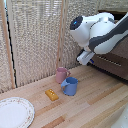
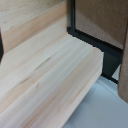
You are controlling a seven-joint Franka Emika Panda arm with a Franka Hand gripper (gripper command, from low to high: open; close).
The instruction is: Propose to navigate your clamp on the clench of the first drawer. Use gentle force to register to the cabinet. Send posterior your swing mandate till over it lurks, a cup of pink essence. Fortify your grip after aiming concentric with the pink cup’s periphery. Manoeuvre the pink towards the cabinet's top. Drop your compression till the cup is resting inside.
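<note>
Bulky white robot arm (image 1: 97, 30) reaching in from the exterior view's right, its hand (image 1: 85, 58) hanging above the wooden counter (image 1: 95, 105) just beside the dark brown cabinet (image 1: 114, 62). Cannot tell how far open the hand is: too small and blurred in the exterior view, and out of sight in the wrist view; nothing seen held in it. Pale pink cup (image 1: 61, 74) upright on the counter near the woven screen (image 1: 35, 35), well apart from the hand and toward the exterior view's left of it. Blue mug (image 1: 70, 86) just beside the pink cup, nearer the camera, possibly touching. Small yellow block (image 1: 52, 94) lying flat on the counter near the blue mug, on the exterior view's left of it. White patterned plate (image 1: 15, 112) at the lower corner on the exterior view's left, well apart from the cups. Wrist view: light wooden counter planks (image 2: 45, 75), a brown cabinet panel (image 2: 100, 20) with a dark frame edge.
</note>
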